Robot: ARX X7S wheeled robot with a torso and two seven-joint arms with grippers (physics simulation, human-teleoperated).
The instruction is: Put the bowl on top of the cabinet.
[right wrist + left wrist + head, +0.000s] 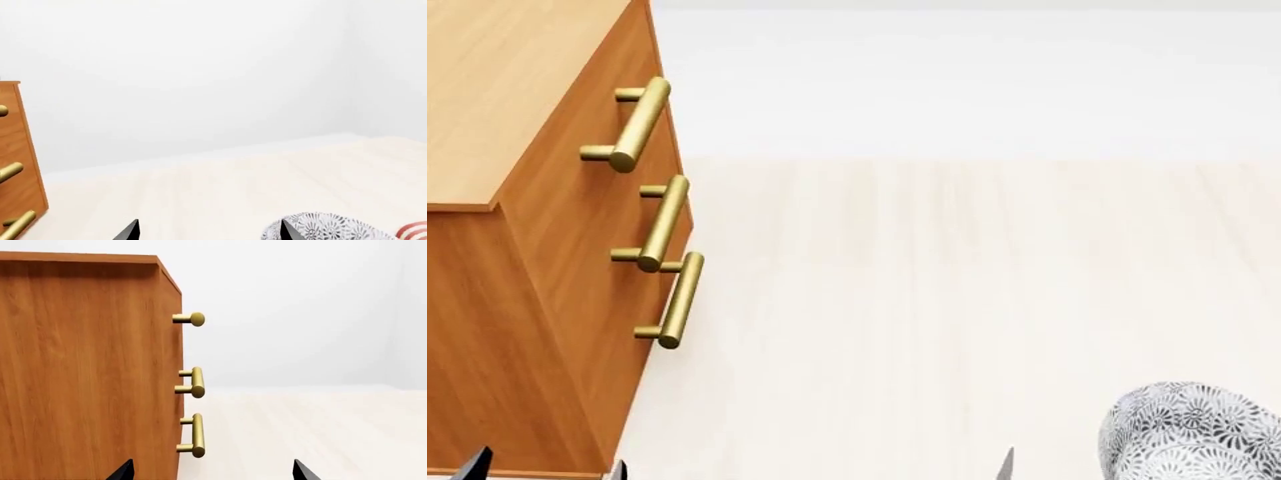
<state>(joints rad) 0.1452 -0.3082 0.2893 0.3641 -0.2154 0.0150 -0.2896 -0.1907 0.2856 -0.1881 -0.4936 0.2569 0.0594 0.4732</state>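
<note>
We have yet to reach: both grippers open and empty, bowl (1188, 432) well right of the cabinet (521, 250); right gripper (208, 231) should grasp its rim

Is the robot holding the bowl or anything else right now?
No, nothing is held. The bowl sits on the floor, and both the left gripper and right gripper are open with nothing between their fingertips.

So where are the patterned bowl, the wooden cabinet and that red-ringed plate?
bowl (1190, 432): head view, on its patterned outer side.
cabinet (87, 370): left wrist view, on its wooden side panel.
plate (415, 231): right wrist view, on its red-ringed rim.
</note>
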